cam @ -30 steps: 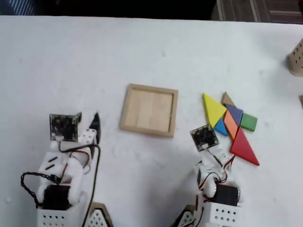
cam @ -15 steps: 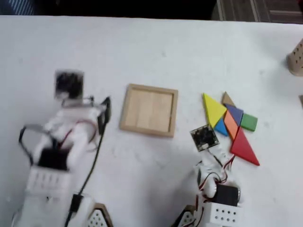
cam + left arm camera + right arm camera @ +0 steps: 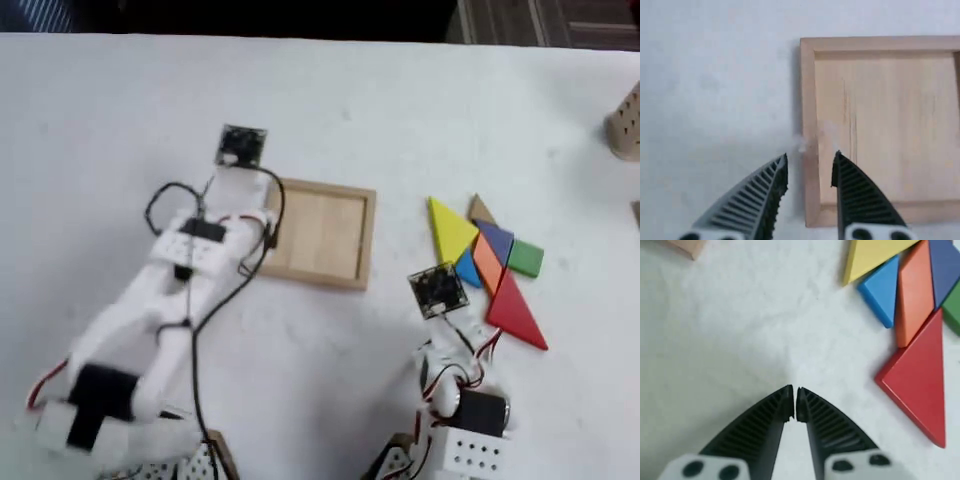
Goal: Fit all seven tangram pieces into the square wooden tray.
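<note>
The square wooden tray (image 3: 315, 232) lies mid-table with nothing in it. My left arm (image 3: 205, 245) stretches over its left rim. In the left wrist view the left gripper (image 3: 810, 165) is open, its fingers on either side of the tray's rim (image 3: 808, 125) without touching it. The tangram pieces lie clustered to the right of the tray: yellow triangle (image 3: 450, 230), brown piece (image 3: 482, 209), dark blue piece (image 3: 495, 240), green square (image 3: 526, 259), orange piece (image 3: 487, 265), light blue triangle (image 3: 466, 269), red triangle (image 3: 515, 310). My right gripper (image 3: 795, 404) is shut over bare table, short of the red triangle (image 3: 922, 385).
A tan perforated object (image 3: 625, 125) stands at the far right edge. The table's far edge runs along the top of the high view. The right arm's base (image 3: 465, 420) sits at the front, below the pieces.
My left arm swung forward and to the right, from the front left of the table to the tray's left rim. The right arm and the pieces stayed put.
</note>
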Action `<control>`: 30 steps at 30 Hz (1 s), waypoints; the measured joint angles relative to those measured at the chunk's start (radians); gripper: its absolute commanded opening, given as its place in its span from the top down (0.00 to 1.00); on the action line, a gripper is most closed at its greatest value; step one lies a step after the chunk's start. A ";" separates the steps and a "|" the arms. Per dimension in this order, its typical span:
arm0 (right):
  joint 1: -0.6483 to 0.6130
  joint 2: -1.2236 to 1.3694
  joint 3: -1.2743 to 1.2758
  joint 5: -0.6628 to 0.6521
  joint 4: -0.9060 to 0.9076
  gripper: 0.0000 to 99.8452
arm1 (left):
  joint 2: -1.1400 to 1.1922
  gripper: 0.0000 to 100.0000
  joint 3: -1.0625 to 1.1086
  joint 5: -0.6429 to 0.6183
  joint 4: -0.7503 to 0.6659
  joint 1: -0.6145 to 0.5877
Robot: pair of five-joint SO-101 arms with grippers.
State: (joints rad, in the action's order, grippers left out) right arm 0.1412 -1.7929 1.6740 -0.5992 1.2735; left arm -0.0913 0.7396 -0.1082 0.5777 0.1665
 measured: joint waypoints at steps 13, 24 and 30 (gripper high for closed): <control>0.002 0.000 0.000 -0.006 0.000 0.98 | 0.410 0.84 -0.442 -0.003 0.276 0.003; 0.002 0.000 0.000 -0.006 0.000 0.98 | 0.611 0.98 -0.763 -0.048 0.671 0.005; 0.002 0.000 0.000 -0.006 0.000 0.98 | 0.592 0.98 -0.727 -0.054 0.669 0.008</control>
State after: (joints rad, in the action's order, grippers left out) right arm 0.1427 -1.7929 1.6740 -0.6053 1.2735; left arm 0.5010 0.0123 -0.1619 1.2467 0.1741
